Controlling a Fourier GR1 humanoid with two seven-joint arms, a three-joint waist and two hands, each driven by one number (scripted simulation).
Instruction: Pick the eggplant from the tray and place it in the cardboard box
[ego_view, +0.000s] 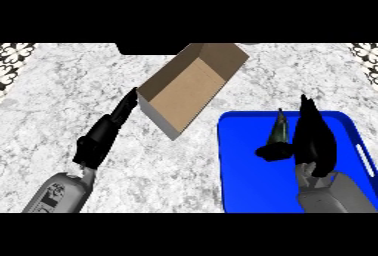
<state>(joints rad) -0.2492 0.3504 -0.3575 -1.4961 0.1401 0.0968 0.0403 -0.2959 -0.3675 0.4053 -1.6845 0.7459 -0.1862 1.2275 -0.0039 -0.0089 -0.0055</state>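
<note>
Grey forearms, black left hand (100, 140), black right hand (316, 142)

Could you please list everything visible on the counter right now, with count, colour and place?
cardboard box: one, brown, open, upper middle of the counter, left of the tray.
tray: one, blue, lower right of the counter.
eggplant: one, dark, on the tray beside the right hand's thumb.
counter: one, grey-white marble, under everything.
left hand: one, black, fingers straight, pointing toward the box's left side.
right hand: one, black, over the tray, open, beside the eggplant.
</note>
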